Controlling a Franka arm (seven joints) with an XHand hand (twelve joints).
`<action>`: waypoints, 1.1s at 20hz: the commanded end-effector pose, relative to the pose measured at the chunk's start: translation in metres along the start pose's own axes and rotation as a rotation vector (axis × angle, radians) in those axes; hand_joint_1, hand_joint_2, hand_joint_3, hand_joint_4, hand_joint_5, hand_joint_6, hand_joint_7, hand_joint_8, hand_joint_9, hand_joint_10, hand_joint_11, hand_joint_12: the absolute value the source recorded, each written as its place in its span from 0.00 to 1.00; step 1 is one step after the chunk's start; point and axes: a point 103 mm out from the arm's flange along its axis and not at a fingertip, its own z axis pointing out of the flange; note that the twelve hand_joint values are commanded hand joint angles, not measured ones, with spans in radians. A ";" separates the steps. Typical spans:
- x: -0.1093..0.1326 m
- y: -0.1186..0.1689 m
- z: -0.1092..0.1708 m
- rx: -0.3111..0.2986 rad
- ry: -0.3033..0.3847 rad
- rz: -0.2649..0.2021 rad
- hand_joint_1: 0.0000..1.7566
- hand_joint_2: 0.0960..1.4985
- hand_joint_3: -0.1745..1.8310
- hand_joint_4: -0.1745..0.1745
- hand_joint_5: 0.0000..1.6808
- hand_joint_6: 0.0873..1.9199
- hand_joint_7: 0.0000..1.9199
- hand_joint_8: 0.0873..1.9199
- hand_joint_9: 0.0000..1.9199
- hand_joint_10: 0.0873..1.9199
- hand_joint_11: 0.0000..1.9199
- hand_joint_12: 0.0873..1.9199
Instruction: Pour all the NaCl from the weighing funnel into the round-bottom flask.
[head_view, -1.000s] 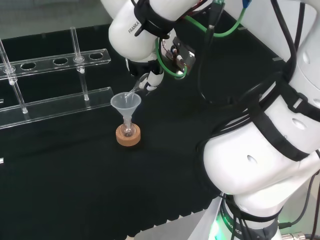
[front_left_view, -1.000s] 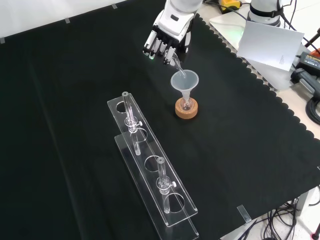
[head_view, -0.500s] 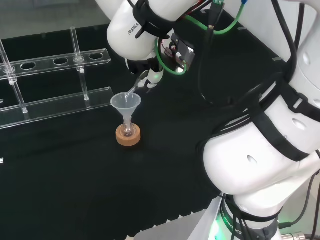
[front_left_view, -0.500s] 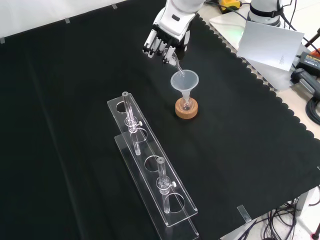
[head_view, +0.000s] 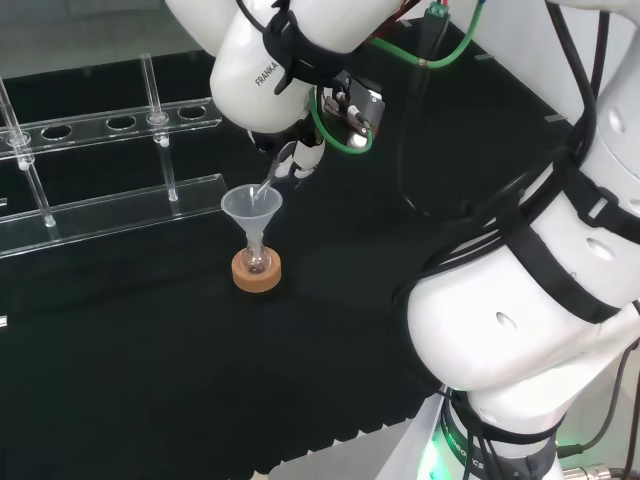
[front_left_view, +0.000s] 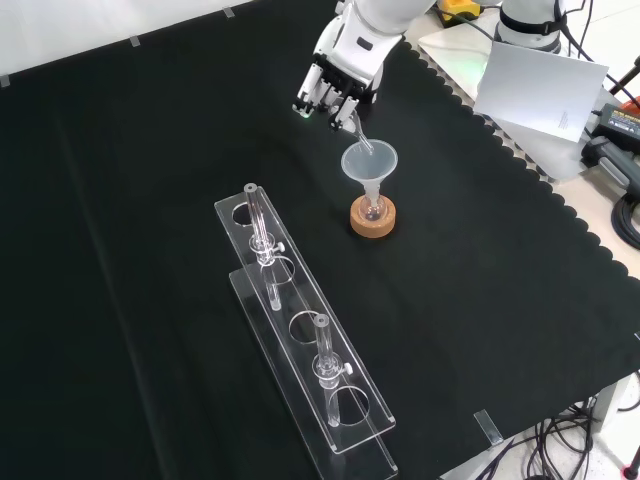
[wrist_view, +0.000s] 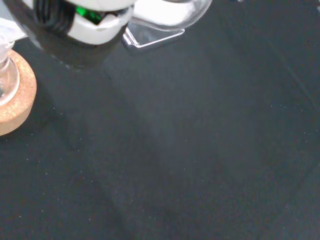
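Toward the far right part of the black cloth (front_left_view: 150, 150) in the front view, close to its scalloped right edge: a cork ring stand (front_left_view: 373, 217), carrying a small round-bottom flask (front_left_view: 373, 209) with a clear funnel (front_left_view: 369, 164) seated upright in its neck. Just above the funnel's rim, the hand (front_left_view: 332, 88), coming in from the cloth's far edge, fingers (front_left_view: 318, 95) curled and close together, pinching the clear weighing funnel (front_left_view: 357, 135). Weighing funnel tilted, spout end down inside the wide funnel's mouth. Cannot tell whether any salt lies in it or in the flask.

From the head view, same arrangement: hand (head_view: 296, 160) just to the right of the funnel (head_view: 252, 208), weighing funnel (head_view: 266, 187) slanting down into it, flask (head_view: 257, 262) on the stand (head_view: 256, 271) below.

Nearer the cloth's middle and front edge in the front view, well apart from the stand: a clear test-tube rack (front_left_view: 305, 345), lying lengthwise, with two glass tubes (front_left_view: 258, 233) standing in it.

Through the wrist view, part of the stand (wrist_view: 15, 102) and flask base (wrist_view: 6, 75), beside bare cloth (wrist_view: 200, 150).
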 end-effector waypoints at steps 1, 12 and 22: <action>0.006 0.003 -0.005 0.003 -0.027 -0.023 0.63 0.52 0.24 1.00 0.79 0.20 0.85 0.01 0.59 0.02 0.07 0.79; -0.001 0.002 -0.002 -0.085 -0.051 -0.016 0.63 0.51 0.24 1.00 0.79 0.20 0.85 0.00 0.59 0.02 0.07 0.79; 0.000 0.005 -0.008 -0.023 -0.302 -0.119 0.63 0.51 0.24 1.00 0.79 0.20 0.85 0.00 0.59 0.01 0.07 0.80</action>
